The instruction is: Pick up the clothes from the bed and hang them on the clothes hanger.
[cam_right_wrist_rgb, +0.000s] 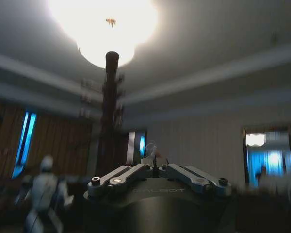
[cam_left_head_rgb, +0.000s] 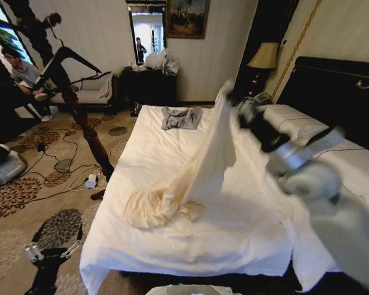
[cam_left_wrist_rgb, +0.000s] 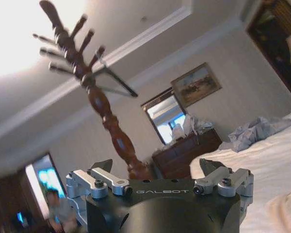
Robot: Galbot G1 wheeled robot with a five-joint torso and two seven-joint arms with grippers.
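Right gripper (cam_left_head_rgb: 234, 101) is raised over the bed (cam_left_head_rgb: 234, 233), its fingers pinched together on the top of the clothes (cam_left_head_rgb: 200, 172); in its wrist view the linkages are folded inward. From that grip the cream garment hangs as a tall, narrow drape, its lower part heaped in wrinkles on the sheet near the bed's left side. It looks thin, light and limp, so it should sag, sway and bunch rather than keep shape; a grip near the collar or shoulder seems best for spreading it. Left gripper (cam_left_head_rgb: 52, 251) hangs low off the foot of the bed, fingers spread, empty. On the stand (cam_left_head_rgb: 80, 117) left of the bed hangs the hanger (cam_left_head_rgb: 71, 56), well apart from the garment.
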